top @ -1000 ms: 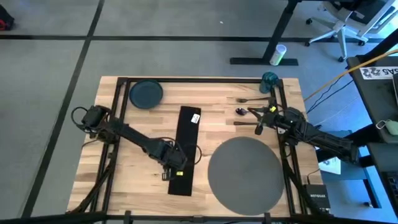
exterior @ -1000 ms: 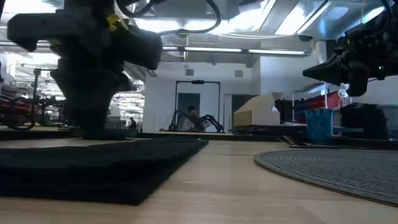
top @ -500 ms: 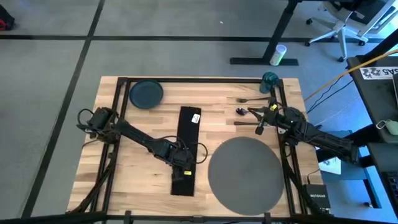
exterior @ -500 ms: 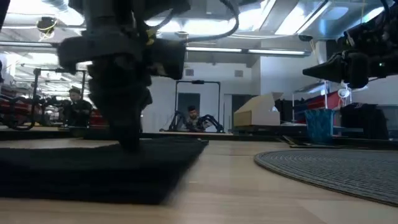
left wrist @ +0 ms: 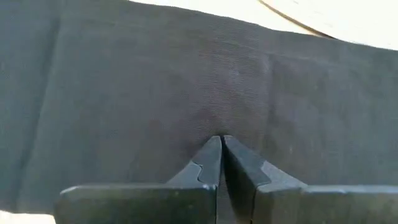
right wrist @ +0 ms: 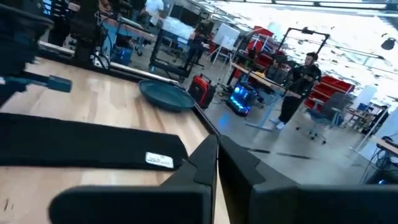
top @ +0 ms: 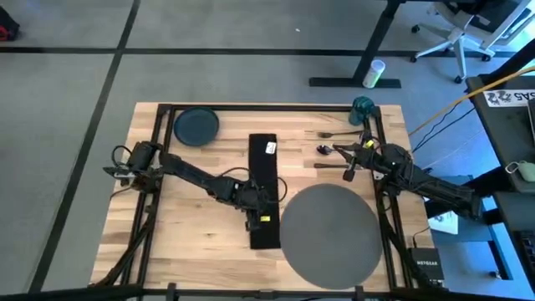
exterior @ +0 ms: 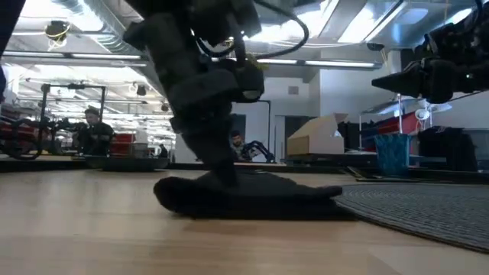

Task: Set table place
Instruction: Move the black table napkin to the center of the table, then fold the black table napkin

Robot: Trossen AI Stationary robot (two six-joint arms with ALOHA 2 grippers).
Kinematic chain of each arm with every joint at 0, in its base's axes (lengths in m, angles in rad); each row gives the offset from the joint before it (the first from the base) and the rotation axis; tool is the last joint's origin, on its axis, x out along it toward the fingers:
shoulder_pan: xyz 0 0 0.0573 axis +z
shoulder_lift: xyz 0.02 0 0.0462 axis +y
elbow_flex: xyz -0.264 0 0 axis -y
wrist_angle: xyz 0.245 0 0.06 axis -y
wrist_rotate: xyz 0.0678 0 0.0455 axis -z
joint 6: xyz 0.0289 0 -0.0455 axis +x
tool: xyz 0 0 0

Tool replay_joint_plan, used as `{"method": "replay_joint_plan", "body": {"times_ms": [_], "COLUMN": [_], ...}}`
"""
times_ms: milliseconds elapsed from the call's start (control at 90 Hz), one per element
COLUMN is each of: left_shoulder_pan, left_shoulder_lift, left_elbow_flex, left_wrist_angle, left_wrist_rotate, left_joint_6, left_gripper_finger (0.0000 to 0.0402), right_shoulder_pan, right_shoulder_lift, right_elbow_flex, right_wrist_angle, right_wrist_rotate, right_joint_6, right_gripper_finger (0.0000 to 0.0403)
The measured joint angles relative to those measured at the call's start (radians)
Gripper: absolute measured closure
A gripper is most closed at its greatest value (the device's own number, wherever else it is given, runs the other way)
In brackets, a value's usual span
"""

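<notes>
The table (top: 192, 192) is carrying the grey placemat (top: 330, 234) at its near right. The black napkin (top: 264, 192) is lying just left of it, pinched by the left gripper (top: 259, 219). The right gripper (top: 349, 161), fingers together and empty, is hovering over the cutlery far right.

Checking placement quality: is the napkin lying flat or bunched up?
Not quite flat: the napkin lies as a long strip in the high view, left gripper pressing it, but its near end is curled up.
</notes>
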Motion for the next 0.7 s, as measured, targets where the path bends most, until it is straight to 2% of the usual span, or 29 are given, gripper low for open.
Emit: {"method": "replay_joint_plan", "body": {"times_ms": [200,378,500,700], "left_shoulder_pan": [-0.006,-0.052,-0.106,-0.208], "left_shoulder_lift": [-0.041,-0.095,-0.120,-0.126], "left_elbow_flex": [0.013,0.016,0.016,0.017], "left_wrist_angle": [-0.075,-0.195,-0.246,-0.351], "left_wrist_rotate": [-0.029,-0.064,-0.068,-0.110], "left_joint_6": [0.028,0.011,-0.018,-0.081], "left_gripper_finger": [0.0402,0.0402,0.0402,0.0402], "right_shoulder_pan": [0.000,0.001,0.008,0.127], "right_shoulder_lift": [0.000,0.001,0.002,0.033], "right_elbow_flex": [0.000,0.000,0.000,0.003], "right_wrist_angle": [0.064,0.114,0.099,0.110], "right_wrist_rotate": [-0.064,-0.240,-0.313,-0.293], "right_joint_6": [0.002,0.082,0.136,0.143], "right_gripper_finger": [0.0402,0.0402,0.0402,0.0402]}}
